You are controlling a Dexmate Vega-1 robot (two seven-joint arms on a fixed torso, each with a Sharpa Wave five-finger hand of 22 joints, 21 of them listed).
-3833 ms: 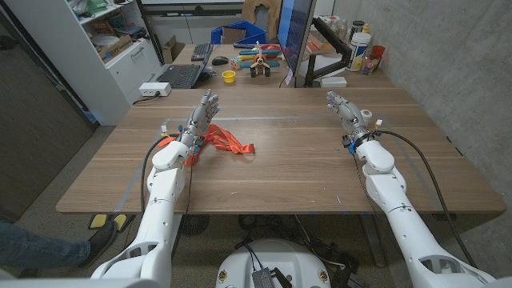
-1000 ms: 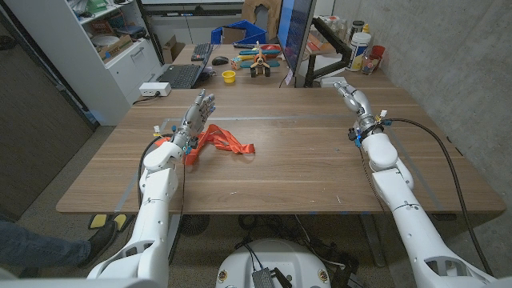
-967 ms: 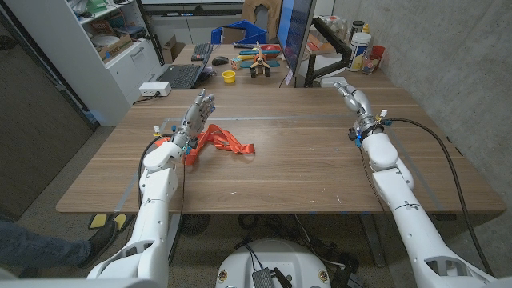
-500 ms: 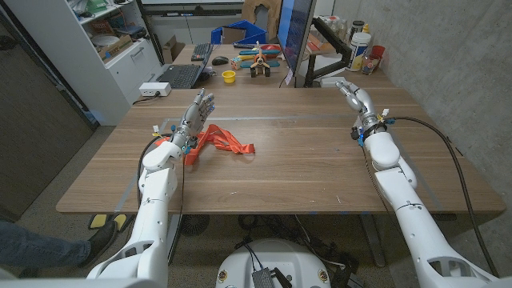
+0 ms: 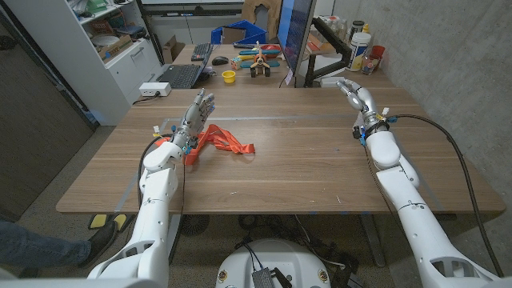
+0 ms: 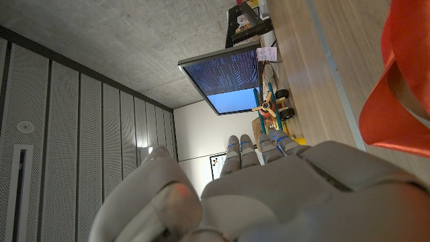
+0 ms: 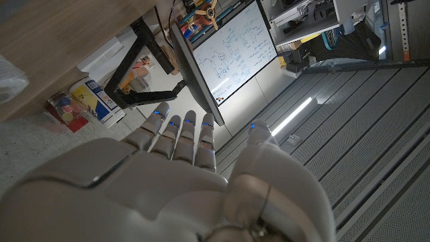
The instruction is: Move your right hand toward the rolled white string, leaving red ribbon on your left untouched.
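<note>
The red ribbon (image 5: 229, 142) lies crumpled on the wooden table (image 5: 304, 172), left of centre. My left hand (image 5: 197, 114) stands just behind its left end, fingers straight and apart, holding nothing; the left wrist view shows the ribbon (image 6: 398, 87) beside that hand (image 6: 269, 195). My right hand (image 5: 355, 94) is raised over the table's far right part, fingers extended and empty. In the right wrist view a pale whitish thing (image 7: 9, 75), which may be the rolled string, lies on the wood beyond my right hand (image 7: 168, 181). I cannot make out the roll in the head view.
Behind the table stand a monitor (image 5: 293, 36) on a black arm, a keyboard (image 5: 181, 76), a yellow cup (image 5: 230, 77), a white box (image 5: 154, 90), a toy plane (image 5: 258, 61) and bottles (image 5: 362, 38). A concrete wall runs along the right.
Since 3.8 s ago my right hand has risen and moved toward the far right of the table; over the last second it crept slightly further right. The left hand and ribbon stay put.
</note>
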